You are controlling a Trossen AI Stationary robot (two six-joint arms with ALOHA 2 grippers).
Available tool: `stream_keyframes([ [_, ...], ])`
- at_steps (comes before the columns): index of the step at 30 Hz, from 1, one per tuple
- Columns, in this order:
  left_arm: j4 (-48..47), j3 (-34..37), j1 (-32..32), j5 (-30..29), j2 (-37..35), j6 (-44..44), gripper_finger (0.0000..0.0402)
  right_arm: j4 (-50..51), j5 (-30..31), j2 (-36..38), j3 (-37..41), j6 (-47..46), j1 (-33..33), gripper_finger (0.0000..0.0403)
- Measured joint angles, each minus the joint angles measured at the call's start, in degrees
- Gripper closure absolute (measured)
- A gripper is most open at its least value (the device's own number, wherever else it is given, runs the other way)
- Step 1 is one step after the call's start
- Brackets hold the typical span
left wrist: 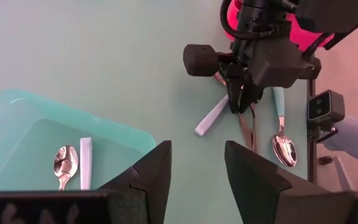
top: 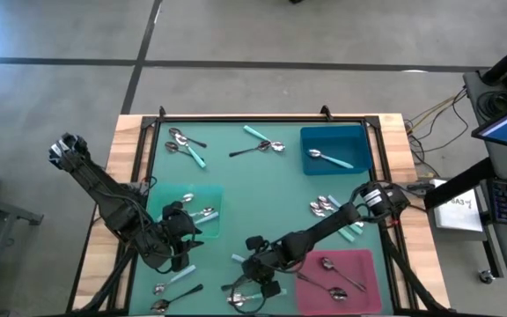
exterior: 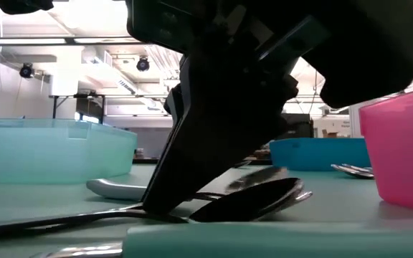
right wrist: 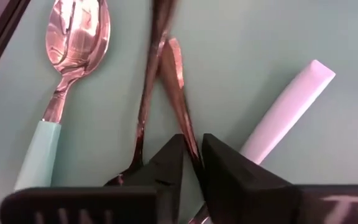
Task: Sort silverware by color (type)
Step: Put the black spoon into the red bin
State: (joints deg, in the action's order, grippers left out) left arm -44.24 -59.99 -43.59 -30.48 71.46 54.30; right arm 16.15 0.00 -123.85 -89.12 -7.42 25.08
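Silverware lies scattered on the green mat. My right gripper is down at the mat near the front edge, left of the pink tray, shut on a dark all-metal spoon. A second metal handle crosses it. A teal-handled spoon and a pale blue handle lie on either side. My left gripper hangs open above the near right corner of the teal tray, which holds spoons. My right gripper pinches the dark metal spoon's thin handle between its two fingers. The fingers slant down from the far right, and their ends are at the mat. The spoon lies flat on the mat, its bowl resting there.
The blue tray at the far right holds a spoon. The pink tray holds metal spoons. Loose spoons lie at the far edge, at the right and at the near left.
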Motion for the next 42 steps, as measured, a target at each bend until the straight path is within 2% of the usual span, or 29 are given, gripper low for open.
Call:
stream_keyframes([
  [3,-0.1,0.0,0.0,0.0,0.0,0.1,0.0267,0.4,0.2,0.0,0.0,-0.5,0.0,0.0386],
  [10,-1.0,0.0,0.0,0.0,0.0,0.2,0.0267,2.7,0.1,2.6,0.4,-1.6,0.0,0.0392],
  [12,-1.4,0.0,0.0,0.0,0.0,0.2,0.0267,4.3,0.5,4.8,0.7,-1.6,0.0,0.0393],
  [15,-2.2,0.0,0.0,-0.1,0.0,0.2,0.0267,7.7,4.5,9.9,0.6,-1.8,0.1,0.0393],
  [19,-2.6,0.0,0.0,-0.1,0.0,0.2,0.0267,15.1,8.0,16.4,0.3,-5.9,0.8,0.0393],
  [24,-2.8,0.0,0.0,-0.1,0.0,0.2,0.0267,26.0,8.0,22.3,0.5,-16.6,4.5,0.0393],
  [30,-3.0,0.0,-0.2,-0.1,0.0,0.2,0.0267,37.9,8.1,25.1,1.4,-33.9,13.3,0.0394],
  [37,-3.3,0.0,-0.2,-0.5,0.0,0.2,0.0267,41.0,12.1,25.6,1.4,-51.7,24.9,0.0394],
  [42,-3.3,0.0,-0.2,-0.6,0.0,0.2,0.0267,42.0,16.7,25.5,1.3,-60.1,29.9,0.0394],
])
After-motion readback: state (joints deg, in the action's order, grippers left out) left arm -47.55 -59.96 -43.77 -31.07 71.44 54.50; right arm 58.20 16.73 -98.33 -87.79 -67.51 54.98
